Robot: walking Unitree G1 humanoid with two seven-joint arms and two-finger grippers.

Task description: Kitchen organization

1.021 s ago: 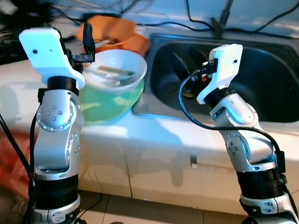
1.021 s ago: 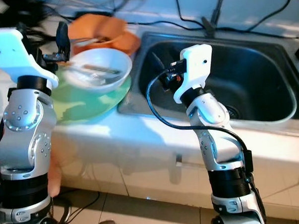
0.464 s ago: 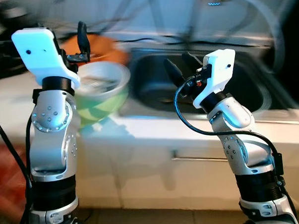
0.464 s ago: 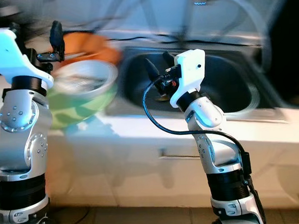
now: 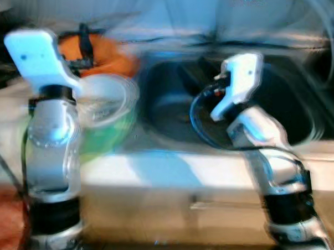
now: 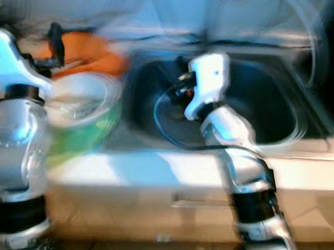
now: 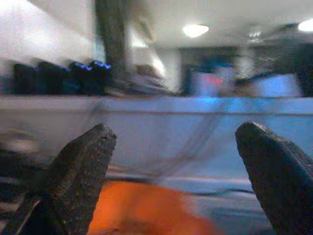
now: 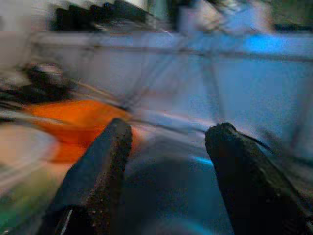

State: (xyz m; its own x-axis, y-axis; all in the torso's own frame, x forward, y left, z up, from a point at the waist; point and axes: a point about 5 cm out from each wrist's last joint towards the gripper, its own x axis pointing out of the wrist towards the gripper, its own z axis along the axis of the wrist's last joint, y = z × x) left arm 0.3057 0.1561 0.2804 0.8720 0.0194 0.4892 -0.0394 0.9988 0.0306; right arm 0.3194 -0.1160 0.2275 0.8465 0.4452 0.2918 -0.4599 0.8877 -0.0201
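Your white bowl [image 5: 106, 100], on a green plate [image 5: 104, 136], sits just left of the dark steel sink [image 5: 233, 108], both grippers, left gripper [image 7: 178, 161] and right gripper [image 8: 168, 176], spread wide and empty.

a bowl [image 5: 107, 100] sits on a plate [image 5: 104, 141] at the tabletop's [image 5: 158, 169] front edge, left of the sink [image 5: 238, 116]; another dish [image 5: 103, 50] lies behind.

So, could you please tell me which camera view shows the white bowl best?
The left eye view: the white bowl sits whole, though blurred, on a green plate beside the sink. The right eye view shows it equally blurred. The right wrist view catches just a pale smear of it at the edge; the left wrist view looks over the orange item.
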